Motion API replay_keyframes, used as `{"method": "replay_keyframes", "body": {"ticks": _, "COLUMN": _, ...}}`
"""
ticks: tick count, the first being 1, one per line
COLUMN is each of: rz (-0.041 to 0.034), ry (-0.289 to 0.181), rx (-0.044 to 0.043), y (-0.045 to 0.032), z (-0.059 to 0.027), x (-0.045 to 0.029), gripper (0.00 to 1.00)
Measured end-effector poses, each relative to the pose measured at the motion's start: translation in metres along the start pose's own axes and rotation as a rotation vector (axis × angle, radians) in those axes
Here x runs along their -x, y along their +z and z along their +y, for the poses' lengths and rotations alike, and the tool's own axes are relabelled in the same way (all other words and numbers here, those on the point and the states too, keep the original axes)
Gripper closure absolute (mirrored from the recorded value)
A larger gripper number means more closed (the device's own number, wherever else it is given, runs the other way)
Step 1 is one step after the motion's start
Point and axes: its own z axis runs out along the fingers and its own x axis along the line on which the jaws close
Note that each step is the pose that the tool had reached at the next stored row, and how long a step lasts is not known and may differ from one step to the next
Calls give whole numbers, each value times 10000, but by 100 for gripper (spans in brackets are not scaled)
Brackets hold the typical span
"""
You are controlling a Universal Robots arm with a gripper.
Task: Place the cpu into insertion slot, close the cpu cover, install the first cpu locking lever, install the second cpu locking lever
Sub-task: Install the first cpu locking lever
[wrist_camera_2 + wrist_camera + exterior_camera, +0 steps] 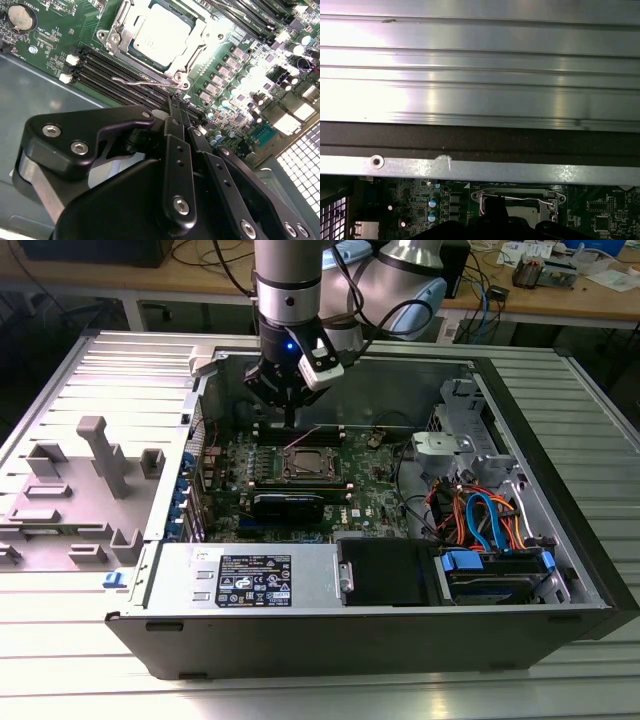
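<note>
Right now the arm reaches down into an open computer case (560,570) that lies on a ribbed metal table (300,690). The gripper (290,418) hangs over the green board (55,30), just beside the insertion slot (305,465).

In the second wrist view the cpu (162,32) sits flat in the slot, its dull silver top facing up. The cpu cover (197,52) is down around it, and the chip shows through the cover's window. A thin wire lever (145,80) stands raised from the slot's corner, its free end out over the long black memory slots (115,70). The lever is not latched.

The gripper (176,102) is clenched, with its fingers pressed together and nothing between them. Its tip is just beside the end of the lever, but contact cannot be told. In the first wrist view the gripper (495,207) is a dark shape just beside the lever (520,199).

As for writing, a black label (255,580) with white print and small symbols sits on the silver power supply (190,585); its print is too small to make out. White lettering also dots the board near a coin battery (22,16). Blue and orange cables (480,520) lie at the exterior view's right.
</note>
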Motion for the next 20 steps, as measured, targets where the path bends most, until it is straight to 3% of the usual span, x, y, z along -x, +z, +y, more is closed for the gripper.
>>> {"method": "replay_keyframes", "body": {"ticks": 15, "rz": 0, "ry": 26, "rx": 0, "y": 31, "z": -15, "x": 1, "gripper": 89}}
{"method": "replay_keyframes", "body": {"ticks": 20, "rz": 0, "ry": 76, "rx": -1, "y": 62, "z": -16, "x": 38, "gripper": 89}}
